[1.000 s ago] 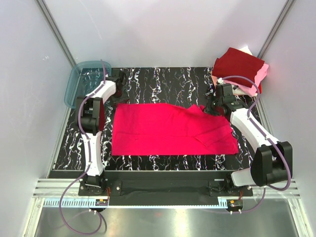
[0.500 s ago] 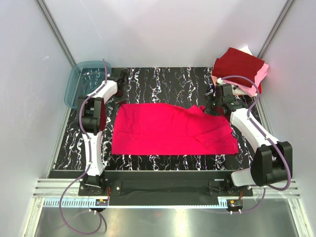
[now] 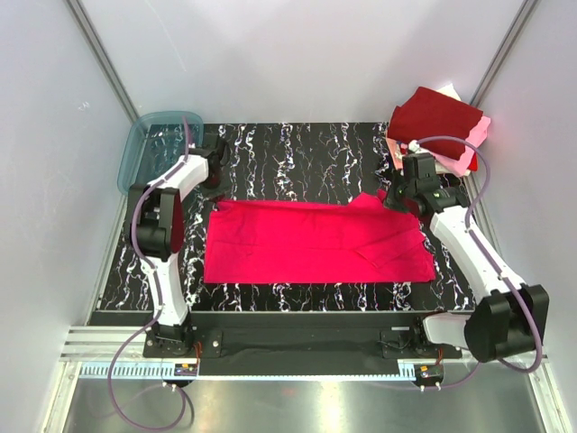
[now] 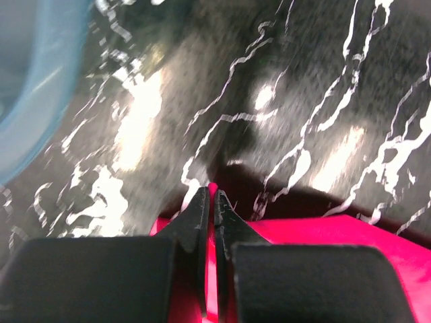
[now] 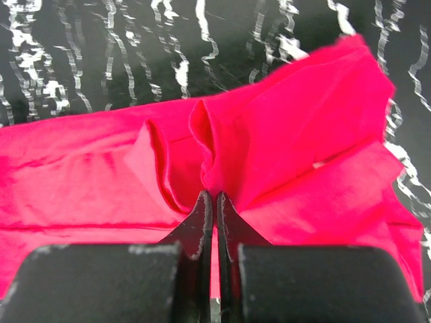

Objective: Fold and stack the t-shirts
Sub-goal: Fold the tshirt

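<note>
A bright pinkish-red t-shirt (image 3: 315, 242) lies spread across the black marbled table (image 3: 297, 153). My left gripper (image 3: 215, 188) is shut on its back left corner; the left wrist view shows red cloth (image 4: 323, 232) pinched between the closed jaws of that gripper (image 4: 211, 194). My right gripper (image 3: 394, 198) is shut on the shirt's back right corner. In the right wrist view the fabric (image 5: 289, 141) bunches into folds at the tips of the right gripper (image 5: 215, 196). Folded t-shirts are stacked at the back right, a dark maroon one (image 3: 435, 117) above a pale pink one (image 3: 475, 144).
A translucent blue-grey tub (image 3: 142, 146) stands at the table's back left corner, close behind my left arm, and its rim (image 4: 34, 87) shows in the left wrist view. Grey walls close in the table on three sides.
My left gripper has shut on the shirt's back left corner. My right gripper has moved slightly outward, and the shirt's back edge now runs straighter between the grippers.
</note>
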